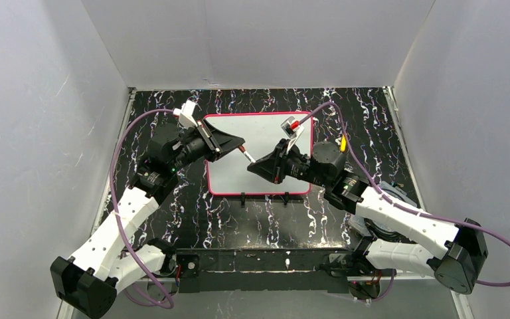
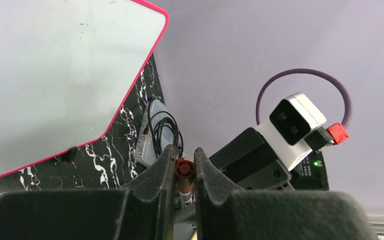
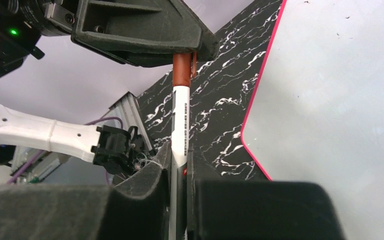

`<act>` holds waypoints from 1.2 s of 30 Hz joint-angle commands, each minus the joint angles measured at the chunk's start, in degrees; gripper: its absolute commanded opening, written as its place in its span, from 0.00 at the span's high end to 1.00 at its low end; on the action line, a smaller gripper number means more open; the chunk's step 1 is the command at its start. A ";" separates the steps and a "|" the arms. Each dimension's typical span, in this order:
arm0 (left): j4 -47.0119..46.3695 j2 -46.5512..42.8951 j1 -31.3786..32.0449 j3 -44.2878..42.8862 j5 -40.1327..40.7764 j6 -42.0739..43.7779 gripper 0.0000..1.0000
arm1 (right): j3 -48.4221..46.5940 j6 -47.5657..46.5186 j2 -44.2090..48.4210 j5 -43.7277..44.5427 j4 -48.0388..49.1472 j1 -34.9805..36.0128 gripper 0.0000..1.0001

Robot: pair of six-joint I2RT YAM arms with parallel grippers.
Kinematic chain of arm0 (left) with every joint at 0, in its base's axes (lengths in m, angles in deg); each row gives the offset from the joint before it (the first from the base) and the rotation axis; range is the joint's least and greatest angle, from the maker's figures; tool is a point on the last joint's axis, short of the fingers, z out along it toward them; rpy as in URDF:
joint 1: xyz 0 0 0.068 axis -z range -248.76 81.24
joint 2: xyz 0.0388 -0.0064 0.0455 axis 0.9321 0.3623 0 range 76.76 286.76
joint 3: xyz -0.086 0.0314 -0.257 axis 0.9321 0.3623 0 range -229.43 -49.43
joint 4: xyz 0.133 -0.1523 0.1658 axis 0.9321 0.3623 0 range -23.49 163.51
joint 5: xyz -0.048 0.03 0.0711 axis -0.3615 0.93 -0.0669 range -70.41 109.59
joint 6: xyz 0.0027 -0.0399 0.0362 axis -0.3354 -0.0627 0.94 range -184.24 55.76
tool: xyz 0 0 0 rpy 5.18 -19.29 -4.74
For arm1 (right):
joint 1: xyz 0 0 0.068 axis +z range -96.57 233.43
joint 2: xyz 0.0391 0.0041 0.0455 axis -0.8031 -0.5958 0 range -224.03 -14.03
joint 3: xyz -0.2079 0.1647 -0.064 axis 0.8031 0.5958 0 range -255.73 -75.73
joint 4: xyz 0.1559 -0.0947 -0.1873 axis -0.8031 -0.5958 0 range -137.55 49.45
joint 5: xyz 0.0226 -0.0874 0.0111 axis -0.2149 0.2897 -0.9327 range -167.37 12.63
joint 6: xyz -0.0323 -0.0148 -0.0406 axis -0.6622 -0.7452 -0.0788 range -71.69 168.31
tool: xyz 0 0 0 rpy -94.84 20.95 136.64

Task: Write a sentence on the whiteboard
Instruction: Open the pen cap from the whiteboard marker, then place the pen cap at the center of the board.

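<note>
The whiteboard (image 1: 265, 129) lies flat on the black marbled table, pink-framed, also seen in the left wrist view (image 2: 55, 75) and the right wrist view (image 3: 340, 100). Its visible surface is bare white; the sentence is out of view. Above the board's left half a marker (image 1: 246, 156) spans between both grippers. My left gripper (image 1: 240, 148) is shut on its red-brown cap (image 2: 184, 169). My right gripper (image 1: 255, 165) is shut on the white barrel (image 3: 180, 125), with the cap (image 3: 182, 70) pointing up into the left gripper's fingers (image 3: 145, 30).
A clear plastic box with black cables (image 2: 152, 130) sits at the table's right side. A small yellow object (image 1: 342, 142) lies right of the board. Black clip feet (image 1: 242, 197) stick out from the board's near edge. White walls enclose the table.
</note>
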 commanded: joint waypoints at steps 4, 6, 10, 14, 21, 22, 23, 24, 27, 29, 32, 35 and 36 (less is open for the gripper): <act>-1.22 -1.89 -2.55 0.39 -2.17 -0.33 1.00 | 1.26 0.41 0.67 -0.91 4.45 1.60 0.99; -1.13 -1.89 -3.48 0.31 -2.31 -0.22 1.00 | 1.36 -0.05 0.75 -0.64 3.88 1.69 0.99; -1.04 -1.39 -5.71 0.02 -3.12 -0.17 1.00 | 0.95 -1.41 1.05 -0.43 1.39 1.83 0.99; 0.75 -0.35 -8.94 -1.85 -4.42 1.90 1.00 | -0.66 -4.51 1.19 1.78 -5.47 2.78 0.99; -0.70 -0.61 -14.82 -2.60 -4.22 0.96 1.00 | 0.05 -4.52 4.40 4.32 -9.11 4.23 0.99; -0.62 -0.65 -15.16 -2.60 -4.03 1.26 1.00 | 0.39 -4.44 4.97 4.54 -8.83 4.24 0.99; -0.13 -0.74 -15.89 -2.79 -4.03 2.00 1.00 | 0.48 -4.31 5.33 4.64 -9.07 4.25 0.99; 1.19 -0.86 -17.55 -3.23 -3.89 3.39 1.00 | 0.18 -4.37 5.47 4.71 -10.27 4.25 0.99; 9.92 -2.54 -24.75 -5.30 -0.21 10.98 1.00 | -0.27 -4.40 7.06 6.30 -14.92 4.33 0.99; 18.71 -2.38 -25.82 -8.28 5.20 19.61 1.00 | 0.66 -4.10 9.61 7.43 -15.97 4.42 0.99; 25.03 -3.18 -25.84 -3.97 13.35 24.92 1.00 | 1.63 -4.82 13.17 10.73 -15.28 4.43 0.99; 25.82 -3.87 -25.84 4.91 19.57 26.98 1.00 | 0.04 -6.52 13.07 16.55 -16.32 4.47 0.99; 24.82 -3.20 -25.88 7.82 20.44 26.66 1.00 | -0.84 -7.00 12.49 18.12 -16.89 4.44 0.99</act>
